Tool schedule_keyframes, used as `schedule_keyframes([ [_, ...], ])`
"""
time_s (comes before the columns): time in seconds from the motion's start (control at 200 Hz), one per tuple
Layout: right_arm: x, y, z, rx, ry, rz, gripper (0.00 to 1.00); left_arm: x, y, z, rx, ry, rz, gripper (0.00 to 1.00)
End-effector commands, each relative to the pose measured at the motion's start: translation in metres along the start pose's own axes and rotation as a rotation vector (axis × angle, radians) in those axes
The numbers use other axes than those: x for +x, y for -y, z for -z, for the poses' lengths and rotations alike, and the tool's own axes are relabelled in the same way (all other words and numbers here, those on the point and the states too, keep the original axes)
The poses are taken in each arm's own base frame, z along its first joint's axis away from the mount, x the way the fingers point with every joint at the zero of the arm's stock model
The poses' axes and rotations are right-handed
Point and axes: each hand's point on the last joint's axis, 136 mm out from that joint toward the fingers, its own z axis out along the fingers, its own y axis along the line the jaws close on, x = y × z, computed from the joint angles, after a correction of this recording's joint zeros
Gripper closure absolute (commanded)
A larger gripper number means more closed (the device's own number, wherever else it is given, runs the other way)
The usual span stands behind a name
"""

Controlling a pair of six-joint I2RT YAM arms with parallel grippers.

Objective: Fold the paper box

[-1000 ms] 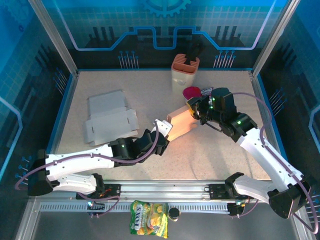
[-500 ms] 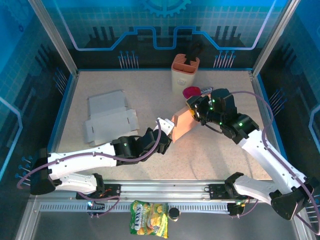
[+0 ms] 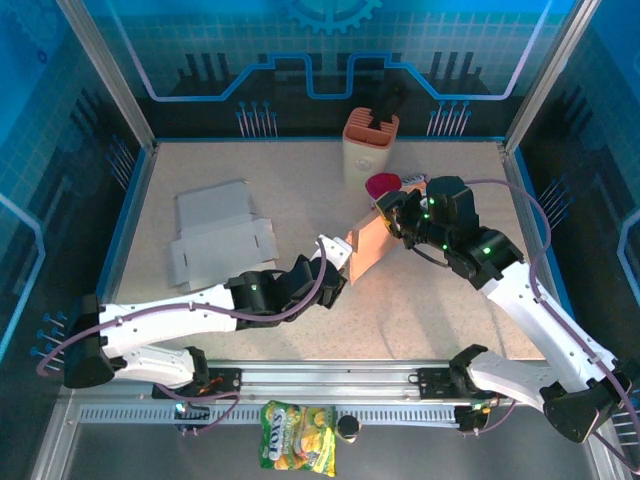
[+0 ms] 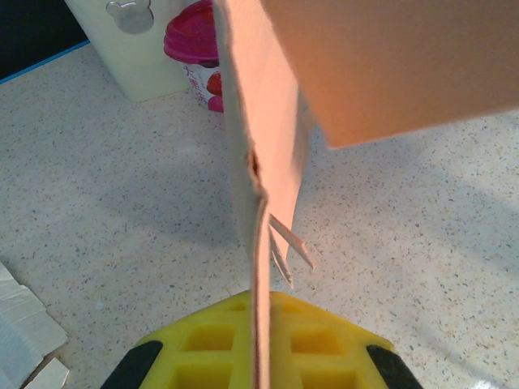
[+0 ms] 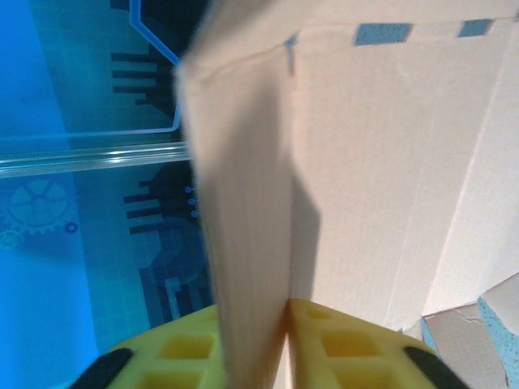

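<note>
Nearest, a snack bag lies by the front rail, out of play. Past it the left arm reaches in low & the left gripper is clenched on a thin flap at the near-left corner of the paper box; the wrist view shows that flap edge-on betw. the yellow fingers. The box is mid-desk, a bit right of centre, tilted up on edge & part-opened. It looks lifted off the desk, tho I can't tell if its lower corner touches. On its far-right side the right gripper is pinched on another panel, the card running straight down betw. its pads. Risks, as I judge them: both holds are on single thin card, so if the arms pull apart or twist out of step, a flap could slip out, crease in the wrong place or tear at a fold. A lost hold would let the box flop & lose its shape. The pink cup is just behind the right gripper & the cream holder is near beyond that, so a swing away from the bases could knock them. Room: bare desk near-side & right of the box is the safe way to move. The left is partly taken by a flat blank, w/ the side walls beyond, & the far side is crowded.
</note>
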Motion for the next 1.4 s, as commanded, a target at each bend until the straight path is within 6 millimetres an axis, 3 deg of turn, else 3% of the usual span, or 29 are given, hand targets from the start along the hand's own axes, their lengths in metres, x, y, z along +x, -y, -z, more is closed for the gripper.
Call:
schedule_keyframes([
  [0.0,0.001,-0.013,0.008,-0.035,0.013,0.015,0.85,-0.010,0.004,0.001,0.016,0.007,0.034,1.00],
  [0.195,0.001,-0.009,0.004,-0.025,0.010,0.013,0.89,-0.010,0.002,0.002,0.017,0.005,0.038,1.00],
  [0.29,0.001,-0.007,0.004,-0.022,0.012,0.011,1.00,-0.010,0.002,0.003,0.020,0.007,0.041,1.00],
  [0.335,0.001,-0.006,0.004,-0.020,0.014,0.014,1.00,-0.010,0.002,0.004,0.025,0.008,0.046,1.00],
  [0.355,0.000,-0.006,0.005,-0.018,0.015,0.014,1.00,-0.010,0.002,0.005,0.028,0.009,0.049,0.93],
  [0.39,0.001,-0.005,0.005,-0.014,0.014,0.017,1.00,-0.011,0.001,0.008,0.029,0.013,0.061,0.66],
  [0.415,0.001,-0.003,0.005,-0.011,0.014,0.018,1.00,-0.011,0.000,0.010,0.032,0.015,0.070,0.53],
  [0.5,0.004,0.006,0.009,0.012,-0.002,0.014,1.00,-0.015,-0.006,0.023,0.044,0.029,0.116,0.32],
  [0.64,0.002,0.021,0.037,0.053,0.034,0.052,1.00,-0.023,-0.022,0.058,0.082,0.089,0.215,0.18],
  [0.745,-0.003,0.033,0.058,0.064,0.075,0.055,1.00,-0.026,-0.040,0.081,0.091,0.128,0.285,0.15],
  [0.83,0.001,0.037,0.060,0.061,0.055,0.029,1.00,-0.022,-0.053,0.088,0.071,0.115,0.336,0.15],
  [0.98,0.005,0.036,0.037,0.081,0.022,-0.015,1.00,-0.009,-0.067,0.079,0.043,0.052,0.418,0.18],
  [1.176,0.010,0.055,-0.035,0.187,-0.047,-0.083,1.00,0.024,-0.089,0.050,-0.004,-0.065,0.541,0.23],
  [1.396,0.005,0.077,-0.082,0.130,-0.029,-0.081,1.00,0.059,-0.096,0.024,-0.047,-0.152,0.523,0.24],
])
